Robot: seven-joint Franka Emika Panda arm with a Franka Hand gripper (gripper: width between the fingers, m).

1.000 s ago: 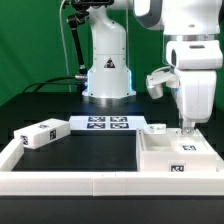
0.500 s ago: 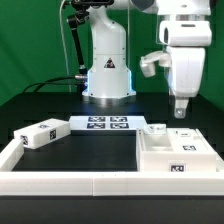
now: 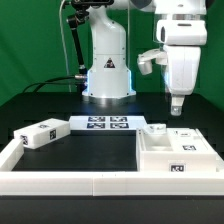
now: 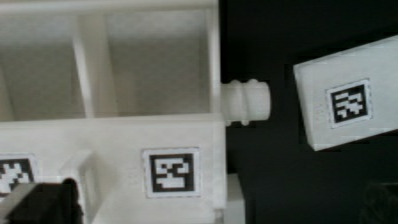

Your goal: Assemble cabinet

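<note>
While jaws hang above, state unclear | one cabinet body (image 3: 175,152); two loose blocks (image 3: 42,133) (image 3: 157,127)

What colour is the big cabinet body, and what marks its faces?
White cabinet body, with black-and-white square tags; wrist view shows it best.

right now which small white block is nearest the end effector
The white block beside the white cabinet body; the other block sits at the exterior view's left.
</note>
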